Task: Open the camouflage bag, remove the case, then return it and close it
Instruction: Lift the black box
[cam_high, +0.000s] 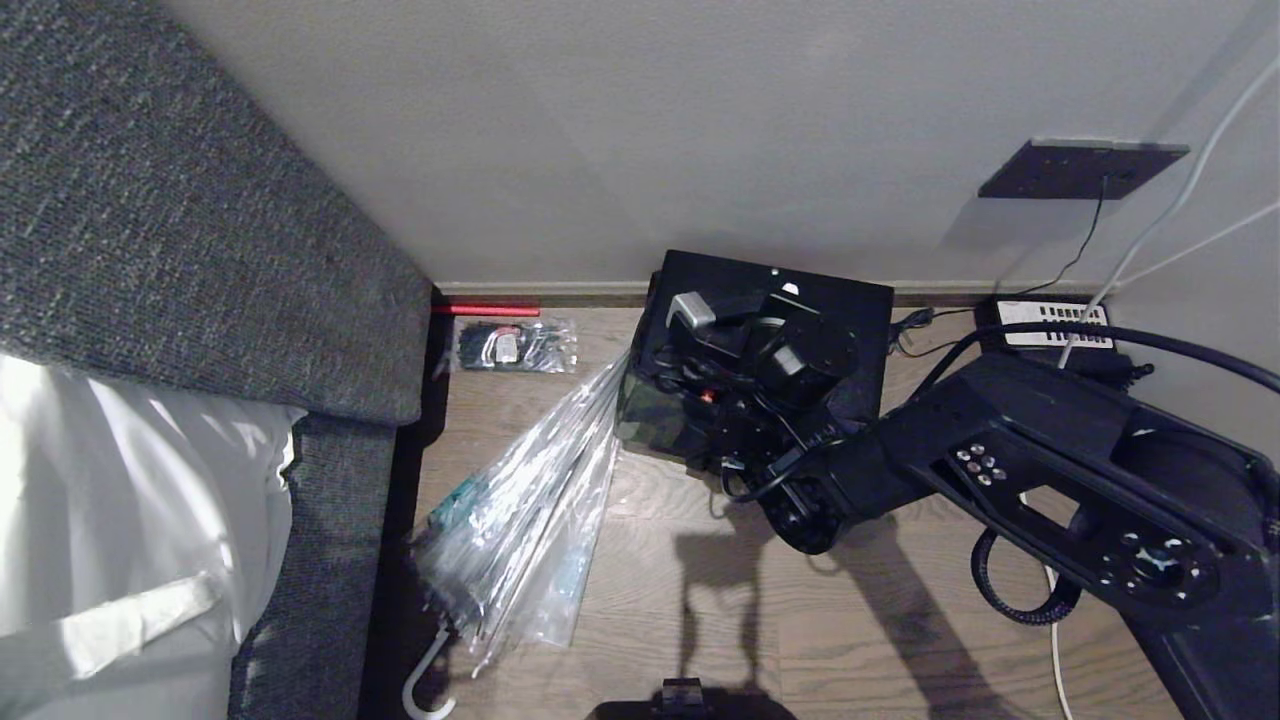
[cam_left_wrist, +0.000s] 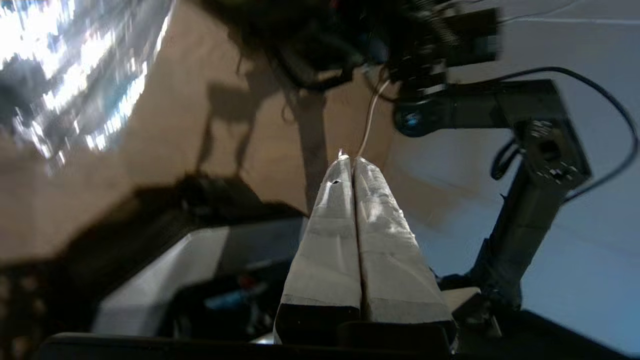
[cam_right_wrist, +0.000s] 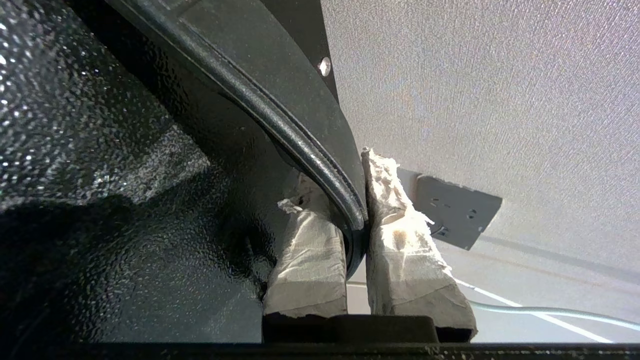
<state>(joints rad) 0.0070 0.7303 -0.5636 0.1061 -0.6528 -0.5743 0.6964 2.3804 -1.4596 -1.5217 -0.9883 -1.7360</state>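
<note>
i'm looking down at a wood-plank floor in a corner, a pale wall at the far side and a grey sofa on the left with a white cushion on it. nearest me on the floor lies a clear plastic-wrapped umbrella, its white hook handle toward me and its tip running up to the bag. the left gripper shows only in its own wrist view, low and near me, its two paper-wrapped fingers pressed flat together with nothing between them. farther in, the camouflage bag sits on the floor against the wall, its black lid standing up. my right arm reaches in from the right, and the right gripper is clamped tight on the lid's black piped edge, one padded finger on either side. left of the bag, by the skirting, lies a small clear packet. a power strip sits far right, a wall socket above it.
</note>
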